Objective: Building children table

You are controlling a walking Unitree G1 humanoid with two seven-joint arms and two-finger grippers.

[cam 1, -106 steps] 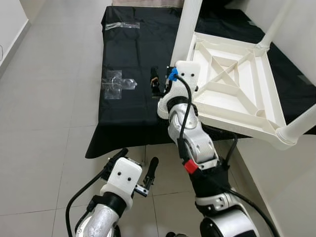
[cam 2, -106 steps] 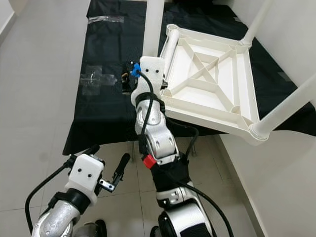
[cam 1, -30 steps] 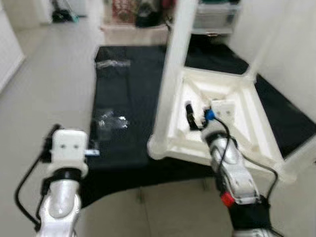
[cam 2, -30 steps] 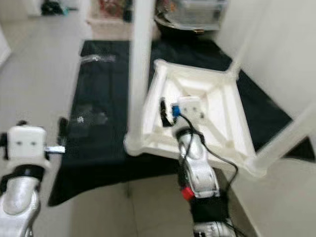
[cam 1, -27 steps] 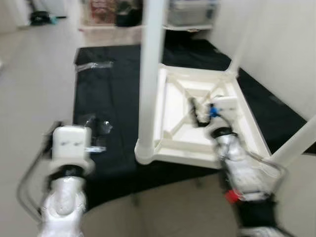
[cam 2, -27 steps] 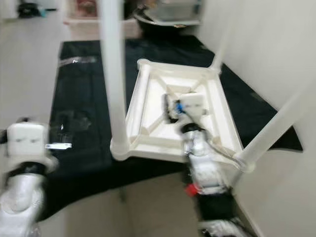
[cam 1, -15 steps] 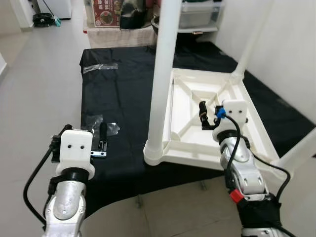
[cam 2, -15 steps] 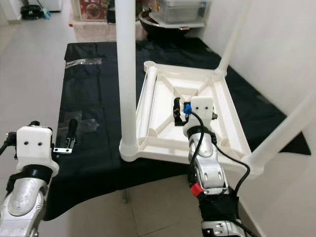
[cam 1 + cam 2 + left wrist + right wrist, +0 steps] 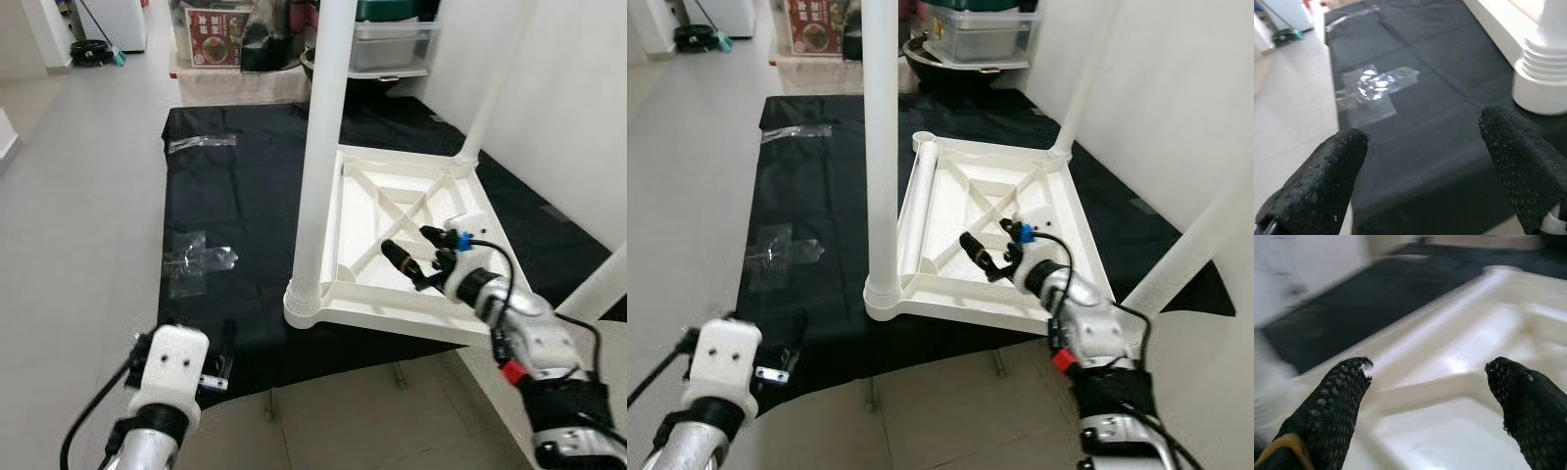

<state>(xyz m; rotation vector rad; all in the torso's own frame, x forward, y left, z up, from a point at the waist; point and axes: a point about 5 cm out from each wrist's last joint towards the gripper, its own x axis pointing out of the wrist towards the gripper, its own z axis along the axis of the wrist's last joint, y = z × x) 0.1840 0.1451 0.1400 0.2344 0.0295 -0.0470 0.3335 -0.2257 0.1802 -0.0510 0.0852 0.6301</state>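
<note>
The white children's table (image 9: pixel 372 311) lies upside down on a black cloth (image 9: pixel 235 206), its legs pointing up; the nearest leg (image 9: pixel 318 147) rises from the front left corner. My right gripper (image 9: pixel 409 245) hovers open just above the ribbed underside, pointing left across it, with nothing between its fingers. In the right wrist view the gripper (image 9: pixel 1427 367) frames the white ribs. My left gripper (image 9: pixel 184 333) is low at the cloth's front edge, open and empty. Through the left wrist view the gripper (image 9: pixel 1420 132) looks over the cloth toward the leg's base (image 9: pixel 1545 73).
A cross of clear tape lies on the cloth left of the table, and a clear strip (image 9: pixel 201 142) lies farther back. Storage bins (image 9: pixel 392 44) stand behind the cloth. A white wall runs along the right; bare tile floor (image 9: pixel 69 196) lies left.
The view has steadied after moving. My right gripper has swung from pointing forward to pointing left across the underside. My left arm has moved back, toward the cloth's front edge.
</note>
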